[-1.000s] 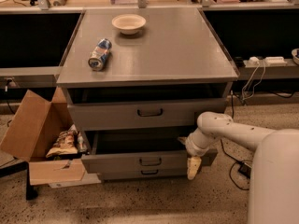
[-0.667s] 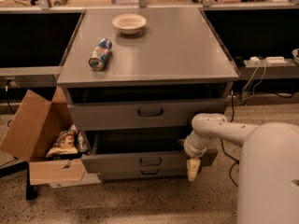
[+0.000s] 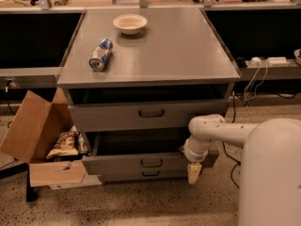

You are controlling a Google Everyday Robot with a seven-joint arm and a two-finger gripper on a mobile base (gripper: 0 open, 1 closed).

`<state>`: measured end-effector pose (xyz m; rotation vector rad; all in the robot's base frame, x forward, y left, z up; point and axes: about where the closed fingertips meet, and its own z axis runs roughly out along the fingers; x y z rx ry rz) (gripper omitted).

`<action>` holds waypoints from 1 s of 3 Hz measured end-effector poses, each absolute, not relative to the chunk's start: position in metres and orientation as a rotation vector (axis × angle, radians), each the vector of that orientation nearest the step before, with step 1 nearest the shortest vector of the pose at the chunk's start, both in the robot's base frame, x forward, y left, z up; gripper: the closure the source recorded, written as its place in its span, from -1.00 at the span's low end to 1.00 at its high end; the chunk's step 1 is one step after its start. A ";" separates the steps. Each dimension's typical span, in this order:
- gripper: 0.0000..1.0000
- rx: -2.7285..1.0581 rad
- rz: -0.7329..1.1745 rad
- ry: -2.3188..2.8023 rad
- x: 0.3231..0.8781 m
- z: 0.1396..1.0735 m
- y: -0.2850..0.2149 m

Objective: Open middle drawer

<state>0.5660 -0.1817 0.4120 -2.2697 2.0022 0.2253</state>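
**Middle drawer stands open, my gripper at its right corner**

My gripper (image 3: 194, 172) hangs pointing down at the floor, right by the right-hand end of the middle drawer (image 3: 117, 165). It shows as one pale cream piece below my white wrist, and it is mostly open, though I cannot tell whether it is closing, and does not have hold of anything. It sits well to the right of the drawer's dark loop handle (image 3: 151, 163), not on it. My arm (image 3: 221, 131) reaches in from the lower right and bends down just in front of the cabinet.

The middle drawer juts out from the grey cabinet (image 3: 155, 55), its front panel well forward of the drawers above and below, with a dark open space showing behind it. The top drawer (image 3: 108, 117) above it carries its own handle at the centre. The bottom drawer (image 3: 150, 174) peeks out just under the middle one.

On the cabinet top a pale bowl (image 3: 130, 22) sits near the back, and a can (image 3: 101, 54) lies on its side towards the left front. On the floor to the left stands an open cardboard box (image 3: 28, 131), with a snack bag (image 3: 65, 146) inside it.
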 end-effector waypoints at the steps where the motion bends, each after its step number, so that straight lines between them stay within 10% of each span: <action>1: -0.18 -2.272 0.255 2.005 0.550 0.420 -0.181; 3: 0.89 -2.268 0.313 2.017 0.539 0.422 -0.182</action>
